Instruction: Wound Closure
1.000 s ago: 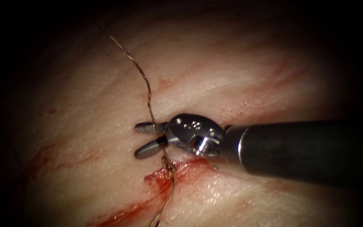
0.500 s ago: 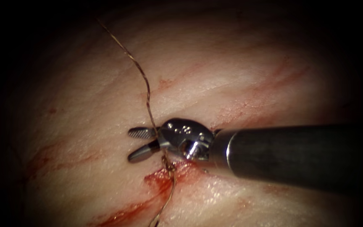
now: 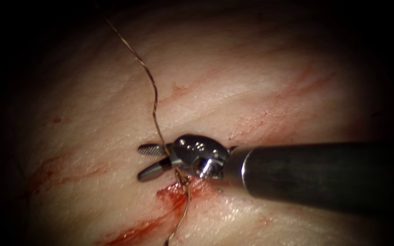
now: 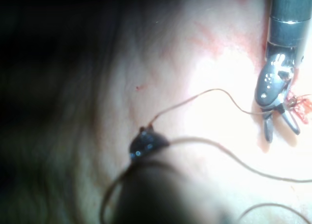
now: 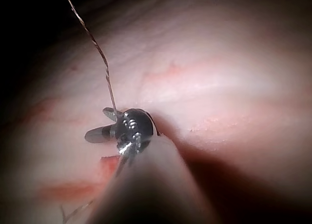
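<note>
**Right hand spread over the thread at the cut**

Looking down through the endoscope, I see my right hand (image 3: 151, 160) reaching in from the right, its two jaws apart and pointing left, gripping nothing. The thread (image 3: 155, 98) runs between them, close to the hinge. From there it climbs up and to the left across the tissue (image 3: 261, 82) and out into the dark. Below the jaws it drops to a small knot-like lump (image 3: 184, 181) at the upper end of the cut (image 3: 160, 214), then trails on down along the cut. Red fluid (image 3: 172, 195) marks that end of the cut and streaks away to the lower left. The hand sits just above the cut, its wrist over the reddened edge.

In the left wrist view the right hand (image 4: 282, 127) again stands spread, with the thread (image 4: 214, 91) leading to it. A dark rounded shape sits close to that camera with thread looping around it; I cannot tell how my left hand stands. I cannot make out the needle.
</note>
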